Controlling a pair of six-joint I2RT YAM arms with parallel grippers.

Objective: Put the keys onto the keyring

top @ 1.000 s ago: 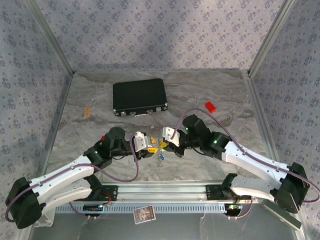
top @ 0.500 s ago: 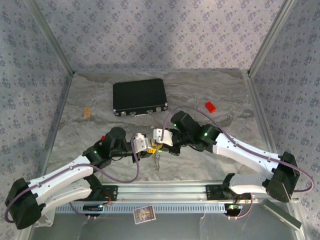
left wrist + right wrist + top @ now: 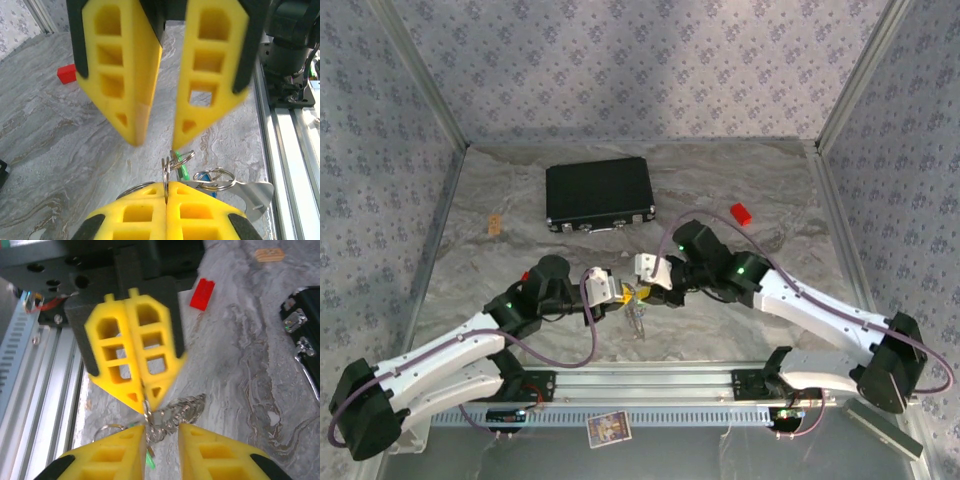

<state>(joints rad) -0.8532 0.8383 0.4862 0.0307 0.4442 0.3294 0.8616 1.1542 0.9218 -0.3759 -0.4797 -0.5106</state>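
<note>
Swung leftward since a second ago, the right arm now meets the left one at the middle of the desk (image 3: pixel 770 190), and the key bunch has passed over: the left pincer (image 3: pixel 623 294) has closed while the right pincer (image 3: pixel 642 294) has let go and opened.

Nearest, along the bottom of the top view, runs the aluminium rail (image 3: pixel 650 380) that carries both arm bases, with a small printed card (image 3: pixel 609 428) just below it.

Just above the rail, at frame centre, the two pincers stand tip to tip. From the left wrist, the left pincer's yellow fingers (image 3: pixel 200 215) are pressed flat together on a thin metal ring (image 3: pixel 165 176) that stands edge-on between them. Further linked rings (image 3: pixel 172 415) hang from it, and the keys (image 3: pixel 637 322) dangle below the tips, off the desk as far as I can tell. A green key head (image 3: pixel 185 173) and a silver blade (image 3: pixel 252 192) show at the lower right of the left wrist view.

Facing it, the right pincer's fingers (image 3: pixel 210 75) stand apart with a clear gap. In the right wrist view the rings hang across that gap; whether they touch either finger I cannot tell.

Farther back, right of centre, lies a small red block (image 3: pixel 741 212). A black case (image 3: pixel 598 193) lies flat at upper centre, and a small tan piece (image 3: pixel 495 224) sits well to its left.
</note>
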